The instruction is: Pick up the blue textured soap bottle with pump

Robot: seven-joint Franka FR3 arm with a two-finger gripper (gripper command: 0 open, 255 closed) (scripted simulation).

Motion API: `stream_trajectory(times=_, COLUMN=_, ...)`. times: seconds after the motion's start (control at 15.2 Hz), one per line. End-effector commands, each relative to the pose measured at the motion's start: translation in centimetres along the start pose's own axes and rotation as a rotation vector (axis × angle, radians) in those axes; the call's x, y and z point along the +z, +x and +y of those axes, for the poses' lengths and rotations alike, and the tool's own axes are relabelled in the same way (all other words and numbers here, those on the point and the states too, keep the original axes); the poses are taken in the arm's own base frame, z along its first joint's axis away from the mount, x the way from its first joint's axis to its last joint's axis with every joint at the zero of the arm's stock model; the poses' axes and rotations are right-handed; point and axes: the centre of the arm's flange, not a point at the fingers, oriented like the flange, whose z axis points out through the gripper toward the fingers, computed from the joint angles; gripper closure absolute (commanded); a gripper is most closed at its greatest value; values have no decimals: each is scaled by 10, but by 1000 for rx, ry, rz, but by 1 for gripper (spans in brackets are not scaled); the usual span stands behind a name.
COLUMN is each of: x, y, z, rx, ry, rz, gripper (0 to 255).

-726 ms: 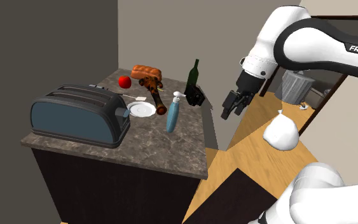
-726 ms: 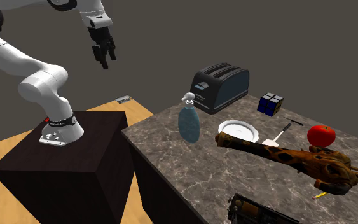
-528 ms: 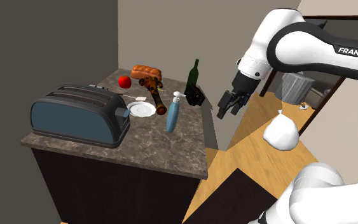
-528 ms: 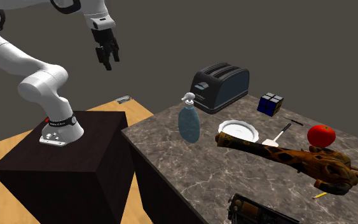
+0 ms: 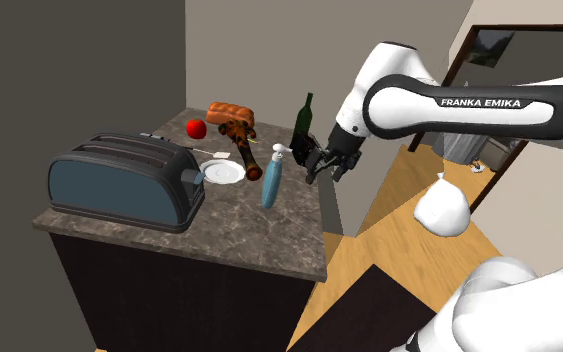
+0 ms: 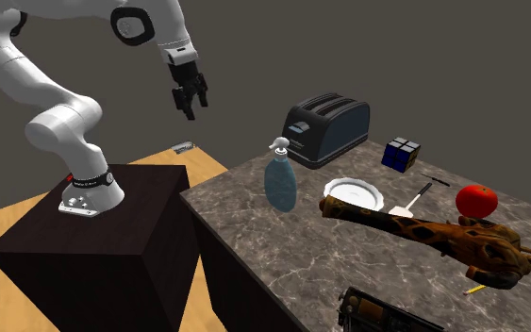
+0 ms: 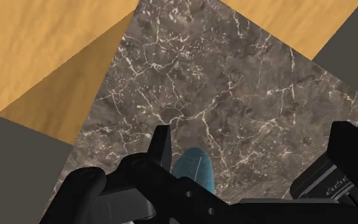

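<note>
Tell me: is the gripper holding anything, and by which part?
Nothing. The gripper is open in the air, apart from the blue soap bottle on the countertop.

Counted on single worktop (image 5: 259, 232): one toaster (image 5: 124, 182), one blue pump bottle (image 5: 271, 181), one white plate (image 5: 224, 172), one red fruit (image 5: 196, 128), one dark green bottle (image 5: 305, 118), one bread loaf (image 5: 231, 110), one colour-tiled cube (image 6: 401, 155), one brown spotted figure (image 6: 423, 234), one white-headed utensil (image 6: 412, 200). One white sack (image 5: 441, 208) counted on floor (image 5: 389, 238)

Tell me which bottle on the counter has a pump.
The blue soap bottle beside the white plate; the dark green bottle has only a plain narrow neck.
</note>
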Motion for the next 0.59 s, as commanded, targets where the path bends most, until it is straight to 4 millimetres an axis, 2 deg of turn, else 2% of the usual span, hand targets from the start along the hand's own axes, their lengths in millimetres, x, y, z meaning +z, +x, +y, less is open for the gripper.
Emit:
stream_trajectory(times=0.0, x=19, y=18, z=-4, rx=43, ry=-7, rz=27, gripper=0)
stream_trajectory(times=0.53, x=78, y=91, z=-9, rx=210, ry=-39, rz=126, gripper=0)
